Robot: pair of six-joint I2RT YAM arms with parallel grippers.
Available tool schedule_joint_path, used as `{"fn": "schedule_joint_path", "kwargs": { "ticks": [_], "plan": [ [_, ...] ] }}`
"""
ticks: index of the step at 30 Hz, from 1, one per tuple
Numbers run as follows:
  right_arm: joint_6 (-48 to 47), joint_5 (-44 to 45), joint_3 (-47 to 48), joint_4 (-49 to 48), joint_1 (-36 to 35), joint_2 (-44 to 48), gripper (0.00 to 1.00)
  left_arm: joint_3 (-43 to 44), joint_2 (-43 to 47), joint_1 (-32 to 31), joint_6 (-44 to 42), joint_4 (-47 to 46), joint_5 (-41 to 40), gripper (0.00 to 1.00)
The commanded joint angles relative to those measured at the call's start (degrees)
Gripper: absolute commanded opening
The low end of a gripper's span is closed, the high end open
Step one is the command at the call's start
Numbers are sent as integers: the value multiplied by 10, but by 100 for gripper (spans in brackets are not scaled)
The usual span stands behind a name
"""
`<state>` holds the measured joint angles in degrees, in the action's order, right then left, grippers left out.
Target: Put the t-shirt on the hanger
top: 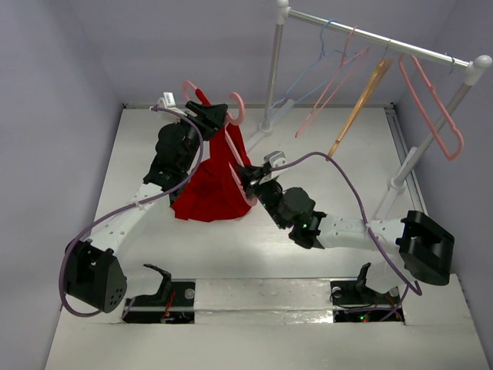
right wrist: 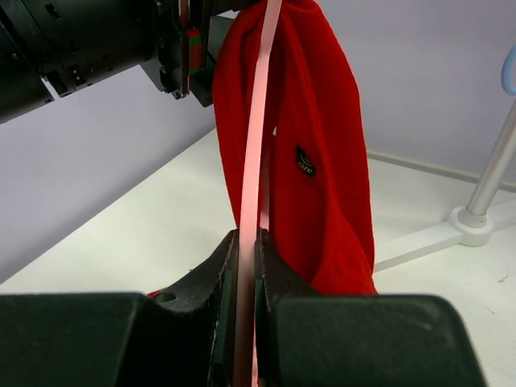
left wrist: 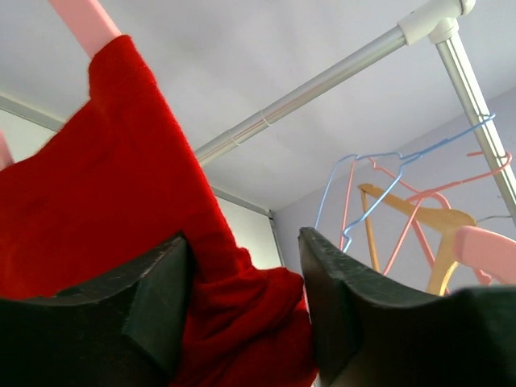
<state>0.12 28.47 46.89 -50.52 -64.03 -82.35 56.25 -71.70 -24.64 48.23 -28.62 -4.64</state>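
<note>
Step in hand: dressing the hanger, mid-way. Your right gripper (right wrist: 248, 235) is clamped on the hanger (right wrist: 258, 121), with the thin pink strip pinched flat between its fingers. It holds the hanger up off the table (top: 192, 247), left of centre and toward the far side.

The t-shirt (top: 208, 189) hangs bunched from the top of the hanger, and its lower edge pools on the table. It is draped, not properly seated. In the left wrist view a bare pink hanger end pokes out above the red cloth. In the right wrist view the pink strip runs along the near side of the cloth, and a small dark label (right wrist: 305, 161) shows.

Your left gripper (top: 208, 117) is up at the top of the shirt, by the hook. Its jaws are wide apart with red cloth bulging between them. The cloth isn't squeezed flat, so I judge there is no firm grip yet.

My read of the next move: close the left gripper on that fold, then pull it across and down over the exposed hanger end. Keep the right grip steady so the hanger doesn't twist. The thin strip may swivel.

The rail (top: 370, 35) at far right carries spare hangers. It is well apart and not involved.
</note>
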Motion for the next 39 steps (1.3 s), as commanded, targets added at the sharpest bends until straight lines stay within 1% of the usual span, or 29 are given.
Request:
{"fn": "schedule_joint_path", "kwargs": {
  "ticks": [1,2,3,5,7,8,11,18,20,21,22,24,25,27,28,30,33,34,35,36,37,38,39],
  "plan": [
    [-43,-54,20,-63,-7,9,0,-10,1,-4,5,-43,22,48],
    [-46,-55,21,-65,-12,8,0,-16,3,-4,6,-55,21,43],
    [-48,-58,21,-62,-12,7,0,-23,6,-4,8,-64,21,42],
    [-51,-70,28,-55,-12,6,0,-39,10,-4,10,-85,19,37],
    [-58,-72,32,-45,-18,5,0,-46,14,-4,8,-93,19,30],
    [-57,-70,33,-44,-18,4,0,-47,15,-4,5,-93,19,18],
    [-51,-70,31,-37,-18,9,0,-51,24,-4,3,-93,22,0],
    [-25,-61,22,1,-18,22,0,-70,68,-4,-4,-86,21,0],
    [-7,-65,18,22,-18,32,11,-68,86,-4,-9,-70,22,0],
    [-2,-67,18,55,-18,43,18,-62,97,-4,-11,-64,24,0],
    [16,-68,15,69,-18,51,32,-59,103,1,-13,-54,28,0],
    [31,-73,0,92,-18,72,47,-53,113,1,-12,-39,31,0],
    [41,-79,-9,95,-18,100,57,-48,122,8,-9,-29,40,0],
    [52,-79,-40,109,-18,132,62,-39,132,15,-2,-18,61,0],
    [59,-81,-50,115,-18,165,64,-37,135,22,0,-14,68,0],
    [63,-86,-73,143,-18,195,63,-36,140,29,10,-13,81,0],
    [73,-97,-91,191,0,218,30,-31,148,36,19,-13,101,0],
    [77,-97,-94,200,14,217,10,-29,150,42,22,-13,113,0],
    [87,-109,-96,208,22,214,6,-29,150,47,27,-17,122,0],
    [90,-119,-99,213,31,207,4,-29,150,47,33,-20,131,0],
    [93,-133,-100,215,55,200,3,-28,149,47,41,-24,146,0],
    [95,-178,-98,218,68,192,5,-29,149,47,45,-25,153,0],
    [95,-198,-91,227,80,172,9,-28,150,52,48,-26,165,0]
  ]
}}
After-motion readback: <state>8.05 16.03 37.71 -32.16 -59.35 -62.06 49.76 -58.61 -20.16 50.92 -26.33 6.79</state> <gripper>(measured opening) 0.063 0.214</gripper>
